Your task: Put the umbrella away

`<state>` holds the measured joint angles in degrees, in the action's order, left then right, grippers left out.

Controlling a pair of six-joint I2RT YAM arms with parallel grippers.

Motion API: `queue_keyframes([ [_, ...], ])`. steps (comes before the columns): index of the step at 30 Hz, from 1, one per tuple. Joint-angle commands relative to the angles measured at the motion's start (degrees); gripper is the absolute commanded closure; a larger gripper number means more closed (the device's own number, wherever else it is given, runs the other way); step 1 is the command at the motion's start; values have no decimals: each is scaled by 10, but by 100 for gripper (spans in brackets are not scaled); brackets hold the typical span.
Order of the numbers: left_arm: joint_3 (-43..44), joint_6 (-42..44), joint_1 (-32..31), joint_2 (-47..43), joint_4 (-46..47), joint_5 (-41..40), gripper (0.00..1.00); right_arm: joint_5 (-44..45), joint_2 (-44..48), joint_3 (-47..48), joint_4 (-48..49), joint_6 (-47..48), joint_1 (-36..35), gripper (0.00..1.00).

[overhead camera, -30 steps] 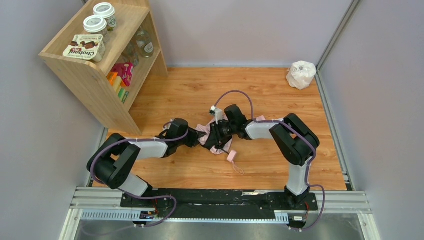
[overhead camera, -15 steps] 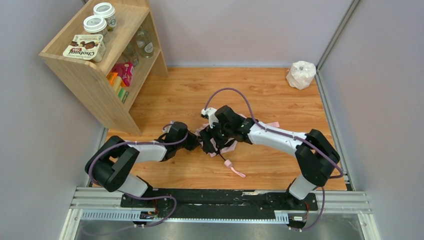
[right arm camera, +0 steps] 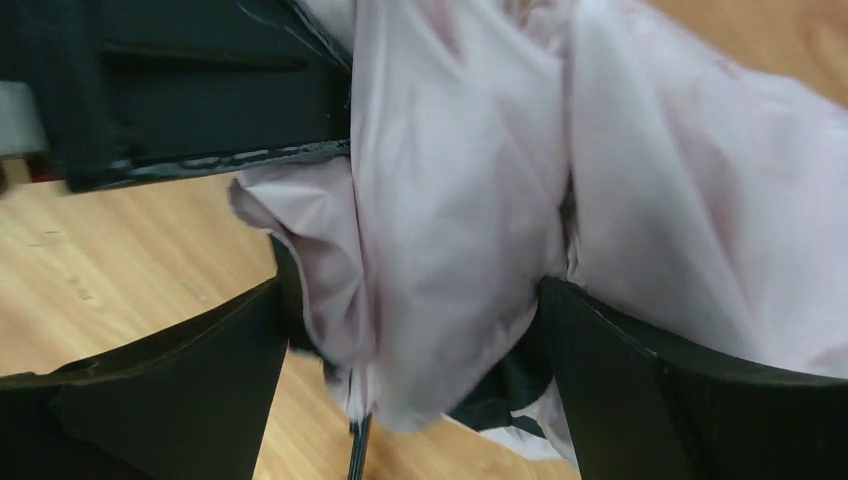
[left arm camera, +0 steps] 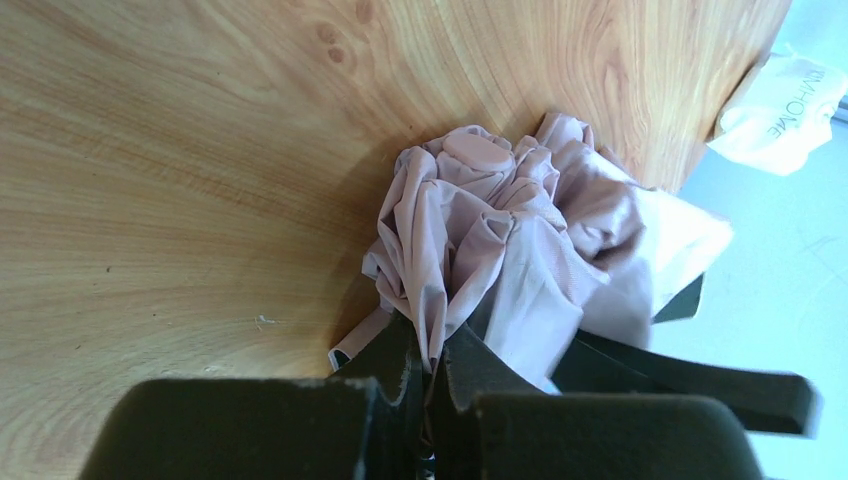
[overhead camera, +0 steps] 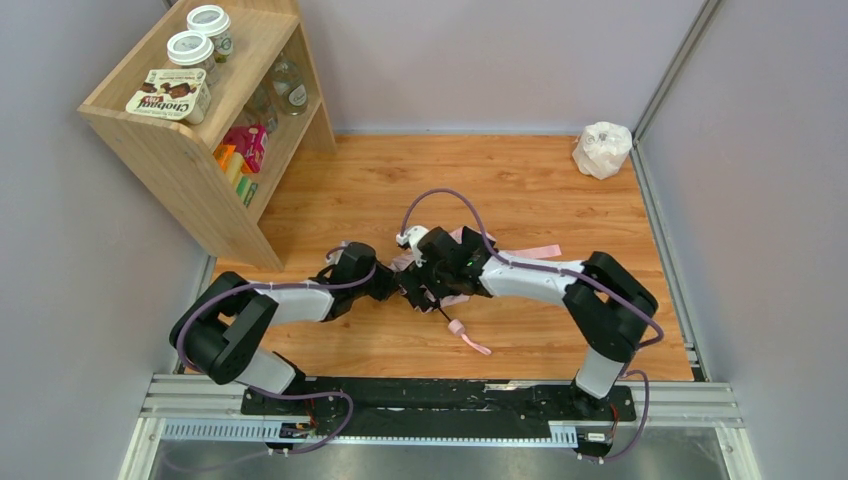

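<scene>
Umbrella (left arm camera: pixel 500 230) mid-tabletop: left gripper (left arm camera: pixel 430 375) pinches soft, slippery fabric, right gripper (right arm camera: pixel 412 300) spread wide around it; stiff shaft (right arm camera: pixel 358 447) likely holds better.

**Fig. 1. Count of items in the work cell**

Two grippers: one left gripper (left arm camera: pixel 432 355) and one right gripper (right arm camera: pixel 420 330). One umbrella (left arm camera: pixel 500 230), between both pairs of jaws. One white bag (overhead camera: pixel 602 150), well beyond the right jaws. One wooden shelf (overhead camera: pixel 180 180), well beyond the left jaws, carrying two white-lidded jars (overhead camera: pixel 190 47) and one printed box (overhead camera: pixel 168 93).
</scene>
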<state>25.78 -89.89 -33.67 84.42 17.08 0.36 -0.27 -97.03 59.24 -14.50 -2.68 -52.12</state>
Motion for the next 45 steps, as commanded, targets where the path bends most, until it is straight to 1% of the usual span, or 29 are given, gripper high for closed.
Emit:
queue_keyframes([
  [1, -1, 18, 4, 4, -118, -31, 100, 62, -75, 23, -4, -9, -27, 2],
  [3, 2, 18, 4, -1, -120, -28, 100, 96, -106, 28, -27, -20, -41, 9],
  [4, 2, 18, 4, -3, -122, -26, 100, 104, -116, 24, -31, -26, -43, 17],
  [7, 1, 16, 4, -14, -119, -19, 100, 99, -139, 8, -28, -33, -40, 54],
  [8, -1, 16, 5, -16, -114, -14, 100, 88, -142, 3, -25, -32, -36, 64],
  [9, -5, 19, 5, -24, -114, -12, 99, 76, -144, -4, -19, -32, -33, 71],
  [10, -9, 23, 7, -29, -109, -9, 91, 60, -142, -11, -12, -31, -26, 79],
  [11, -11, 31, 8, -43, -108, -9, 88, 40, -140, -19, -3, -28, -21, 86],
  [12, -15, 34, 11, -51, -115, -10, 75, 21, -137, -25, 3, -26, -14, 96],
  [13, -17, 46, 14, -73, -116, -11, 68, -14, -132, -36, 14, -20, -10, 100],
  [14, -22, 56, 18, -84, -117, -12, 56, -40, -123, -45, 25, -10, -7, 100],
  [15, -24, 69, 23, -108, -125, -12, 33, -66, -114, -55, 39, -3, -4, 100],
  [16, -24, 77, 29, -122, -133, -12, 24, -90, -109, -60, 46, -1, 2, 100],
  [19, -20, 89, 37, -179, -193, -16, 23, -166, -96, -77, 75, -1, 23, 100],
  [23, -21, 89, 40, -214, -202, -23, 23, -265, -98, -79, 94, -11, 49, 100],
  [25, -18, 90, 40, -211, -182, -19, 23, -282, -103, -74, 96, -16, 51, 100],
  [26, -14, 89, 40, -206, -179, -13, 23, -294, -105, -72, 96, -17, 53, 100],
  [28, 0, 83, 40, -168, -174, 5, 22, -307, -103, -69, 100, -23, 54, 100],
  [29, 4, 83, 39, -156, -146, 23, 22, -308, -104, -63, 96, -23, 54, 100],
  [31, 15, 85, 39, -118, -126, 34, 22, -314, -104, -53, 87, -19, 54, 100],
  [32, 26, 85, 38, -92, -131, 33, 22, -327, -101, -52, 91, -19, 56, 100],
  [34, 33, 75, 39, -62, -158, 21, 22, -359, -93, -57, 108, -25, 67, 100],
  [36, 22, 64, 40, -45, -168, 9, 22, -414, -91, -58, 127, -26, 80, 100],
  [38, 9, 57, 40, -32, -183, -2, 21, -470, -97, -62, 166, -35, 87, 100],
  [39, 9, 57, 41, -27, -186, -24, 21, -497, -107, -57, 173, -35, 88, 100],
  [40, 14, 66, 40, -16, -197, -28, 21, -517, -116, -53, 179, -35, 88, 100],
  [43, 34, 88, 41, 7, -216, -37, 21, -547, -131, -46, 200, -36, 87, 100],
  [45, 30, 92, 41, 19, -203, -36, 25, -562, -134, -35, 190, -28, 87, 100],
])
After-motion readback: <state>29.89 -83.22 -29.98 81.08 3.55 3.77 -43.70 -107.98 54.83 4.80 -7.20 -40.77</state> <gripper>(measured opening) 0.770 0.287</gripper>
